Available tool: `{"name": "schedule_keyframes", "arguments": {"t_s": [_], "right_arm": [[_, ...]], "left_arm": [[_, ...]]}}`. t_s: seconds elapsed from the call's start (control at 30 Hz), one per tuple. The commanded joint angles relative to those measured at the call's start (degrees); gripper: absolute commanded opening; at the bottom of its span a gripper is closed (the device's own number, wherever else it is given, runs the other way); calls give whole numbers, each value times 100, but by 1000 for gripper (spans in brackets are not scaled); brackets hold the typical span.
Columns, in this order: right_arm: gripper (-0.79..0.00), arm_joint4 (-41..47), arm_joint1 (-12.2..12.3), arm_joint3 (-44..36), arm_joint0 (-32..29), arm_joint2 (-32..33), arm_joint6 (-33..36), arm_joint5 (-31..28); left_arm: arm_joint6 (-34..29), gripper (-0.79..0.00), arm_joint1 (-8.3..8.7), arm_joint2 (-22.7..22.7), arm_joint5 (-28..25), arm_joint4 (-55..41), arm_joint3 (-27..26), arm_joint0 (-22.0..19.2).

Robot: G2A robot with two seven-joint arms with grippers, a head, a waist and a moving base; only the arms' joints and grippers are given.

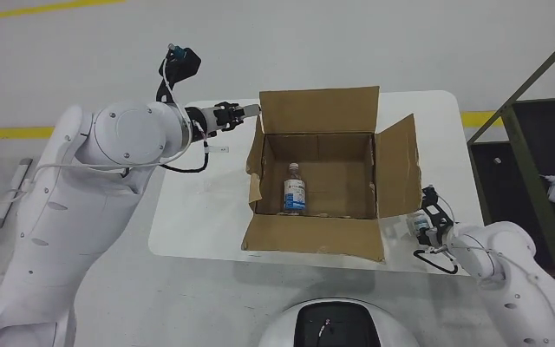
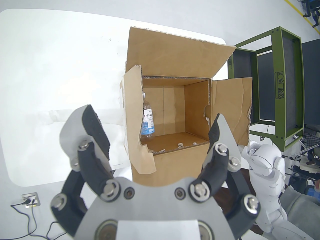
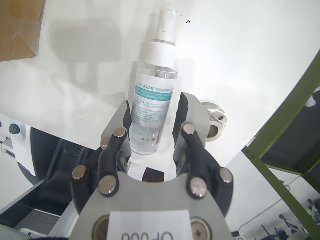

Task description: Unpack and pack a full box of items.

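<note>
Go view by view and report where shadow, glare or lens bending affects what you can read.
Top view: the box walls shade its floor, yet the bottle inside shows plainly. Left wrist view: the white table glares, its surface almost featureless. Right wrist view: soft shadows lie on the table beside the spray bottle; the green frame curves with the lens.

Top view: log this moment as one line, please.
left gripper open, beside box's far corner | right gripper around spray bottle, grip unclear, near table edge | box open, one clear bottle inside
</note>
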Motion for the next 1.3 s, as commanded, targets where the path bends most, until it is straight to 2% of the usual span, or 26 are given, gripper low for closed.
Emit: {"name": "schedule_keyframes", "arguments": {"t_s": [0.0,0.27,0.37,0.4,0.5,0.67,0.87,1.1,1.27], "right_arm": [[-403,22,1,60,21,-24,-48,-7],[-422,138,13,217,72,-94,-130,-14],[-483,142,21,231,74,-103,-143,-7],[-533,148,24,244,75,-104,-144,-6],[-785,226,28,268,79,-74,-182,51],[-785,875,39,216,121,311,-297,290],[-785,2801,48,-18,246,1406,-999,562],[-785,5135,56,-397,308,2466,-1880,304],[-785,5728,96,-749,348,2752,-2118,92]], "left_arm": [[0,0,0,0,0,0,0,0],[0,0,0,0,0,0,0,0],[0,0,0,0,0,0,0,0],[0,0,0,0,0,0,0,0],[0,0,0,0,0,0,0,0],[0,0,0,0,0,0,0,0],[0,0,0,0,0,0,0,0],[0,0,0,0,0,0,0,0],[0,0,0,0,0,0,0,0]]}}
